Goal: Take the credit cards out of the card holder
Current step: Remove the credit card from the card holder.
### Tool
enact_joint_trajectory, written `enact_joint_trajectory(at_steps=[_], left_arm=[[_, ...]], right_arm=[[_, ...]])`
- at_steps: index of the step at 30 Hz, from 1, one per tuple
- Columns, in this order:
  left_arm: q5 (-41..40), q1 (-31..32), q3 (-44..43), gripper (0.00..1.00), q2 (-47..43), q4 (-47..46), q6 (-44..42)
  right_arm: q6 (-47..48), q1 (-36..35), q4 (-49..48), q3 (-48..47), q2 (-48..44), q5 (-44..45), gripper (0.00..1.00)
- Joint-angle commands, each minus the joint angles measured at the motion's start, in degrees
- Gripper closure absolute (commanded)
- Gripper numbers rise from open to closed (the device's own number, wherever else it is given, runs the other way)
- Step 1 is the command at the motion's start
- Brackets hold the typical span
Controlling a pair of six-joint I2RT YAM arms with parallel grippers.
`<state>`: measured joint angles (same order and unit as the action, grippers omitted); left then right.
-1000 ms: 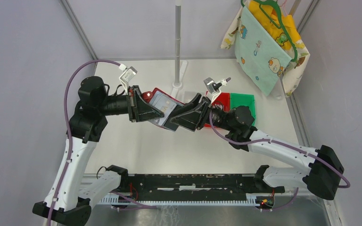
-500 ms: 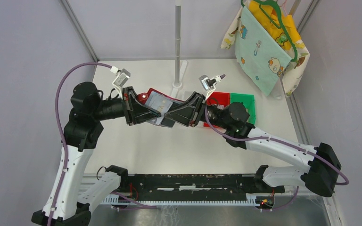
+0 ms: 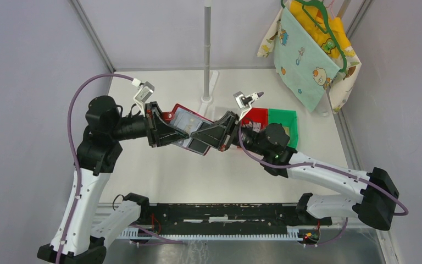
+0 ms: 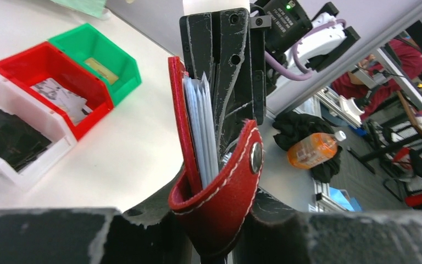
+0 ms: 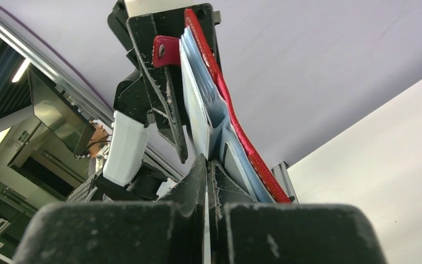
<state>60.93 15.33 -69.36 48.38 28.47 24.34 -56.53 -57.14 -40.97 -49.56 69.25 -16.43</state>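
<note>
Two robot arms meet over the middle of a white table (image 3: 159, 176). The left gripper (image 3: 180, 133) is clamped on the folded end of the red card holder (image 4: 220, 203), whose open end faces the other arm. The credit cards (image 4: 200, 132) sit stacked inside it, their pale edges showing. The right gripper (image 5: 206, 165) has its fingers pressed together right at the cards' exposed ends; whether a card is pinched between them cannot be told. A red bin (image 3: 257, 116) and a green bin (image 3: 283, 118) stand behind
</note>
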Motion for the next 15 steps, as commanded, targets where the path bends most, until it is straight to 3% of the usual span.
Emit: enact_joint_trajectory(at_steps=[1, 5, 15], left_arm=[[8.69, 1.32, -1.19, 0.67, 0.66, -7.27, 7.97], [7.54, 1.29, 1.59, 0.71, -0.28, -15.88, 16.02], [5.56, 1.37, -1.67, 0.77, 0.88, -13.64, 15.67]], right_arm=[[0.93, -0.42, -7.58, 2.88, -1.84, 1.51, 1.0], [1.63, -0.4, -7.79, 4.81, -3.55, 1.73, 1.0], [2.28, -0.36, -7.51, 7.03, -5.58, 2.26, 1.0]])
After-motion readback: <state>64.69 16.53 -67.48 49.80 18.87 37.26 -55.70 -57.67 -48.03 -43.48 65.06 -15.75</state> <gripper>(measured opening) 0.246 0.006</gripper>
